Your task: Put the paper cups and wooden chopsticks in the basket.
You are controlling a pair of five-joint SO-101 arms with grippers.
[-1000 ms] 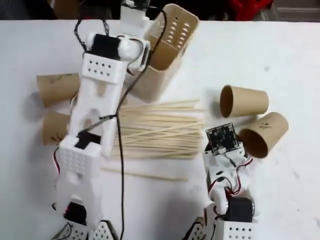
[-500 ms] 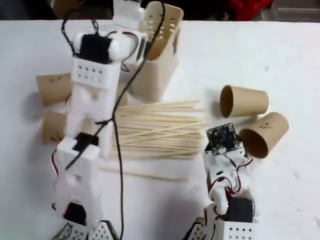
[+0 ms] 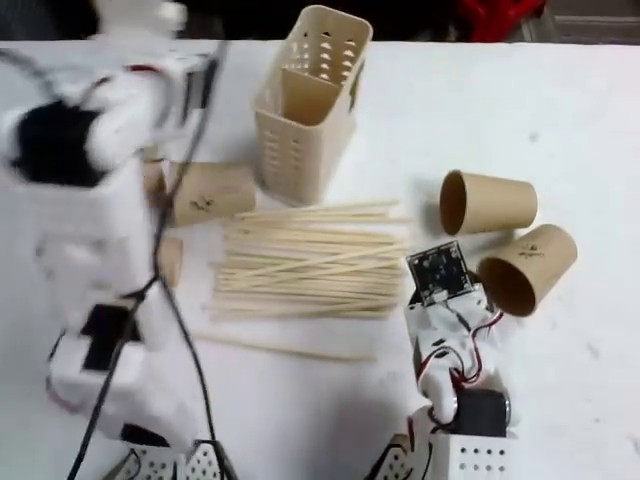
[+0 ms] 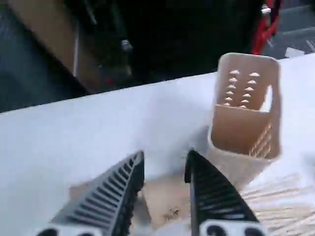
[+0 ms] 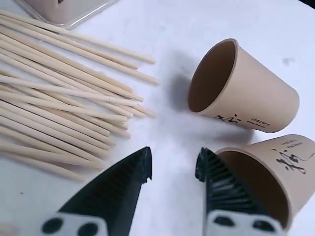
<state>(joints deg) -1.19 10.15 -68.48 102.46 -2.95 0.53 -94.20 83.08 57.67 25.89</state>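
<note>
Right arm (image 3: 455, 400) sits at the bottom, right of centre in the high view. Right gripper (image 5: 173, 157): fingers spread, nothing between them, bare table (image 3: 600, 120) under the gap. One fingertip is just short of the rim of the lower right cup (image 5: 285, 157).

Stray chopstick (image 3: 290, 348) lies alone at lower centre, just below the main pile and apart from it.

Chopstick pile (image 3: 310, 265) is mid-frame, flat on the table, with the sticks roughly parallel and running left-right.

Right of the pile, lower right cup (image 3: 528, 268) and upper right cup (image 3: 490, 203) both lie on their sides, close together, mouths toward the pile.

Left arm (image 3: 90, 250) runs along the left edge, blurred. Left gripper (image 4: 164, 157): fingers released and apart, gripping nothing. Left cup (image 4: 162, 196) is seen through the gap, lying on the table beyond the tips.

In the high view, left cup (image 3: 210, 192) is on its side at centre-left, just above the pile's left end. Half-hidden cup (image 3: 170, 262) is partly behind the arm.

Basket (image 3: 305, 105) stands upright at upper centre, just above the pile. All the cups and sticks seen lie on the table outside it.
</note>
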